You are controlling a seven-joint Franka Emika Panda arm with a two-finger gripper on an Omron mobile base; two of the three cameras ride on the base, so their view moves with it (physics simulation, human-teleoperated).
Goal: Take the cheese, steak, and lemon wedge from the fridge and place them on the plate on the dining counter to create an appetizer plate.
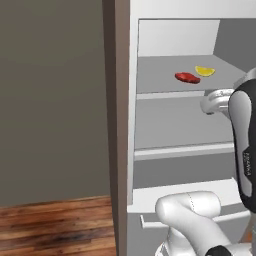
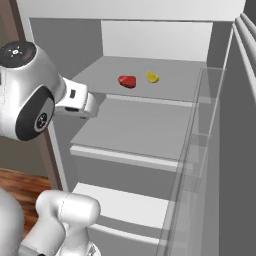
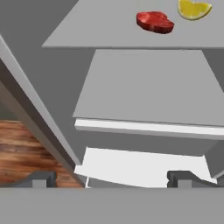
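The fridge (image 1: 131, 125) stands open in front of me. On its upper shelf lie the steak (image 3: 154, 22), a flat red slab, and just to its right the lemon wedge (image 3: 194, 8), a pale yellow crescent. Both also appear from the base, the steak (image 1: 187, 77) (image 2: 127, 81) beside the lemon wedge (image 1: 205, 71) (image 2: 152, 77). My gripper (image 3: 111, 179) is open with nothing between its fingers, and it hangs in front of the middle shelf, below and short of the steak. The cheese, the plate and the dining counter are out of view.
The bare middle shelf (image 3: 144, 87) lies under the food shelf, with a white drawer front (image 1: 150, 220) lower down. The open fridge door (image 2: 235, 130) with clear bins stands on the right. The fridge's grey-brown side (image 1: 111, 100) and wooden floor (image 1: 50, 225) are on the left.
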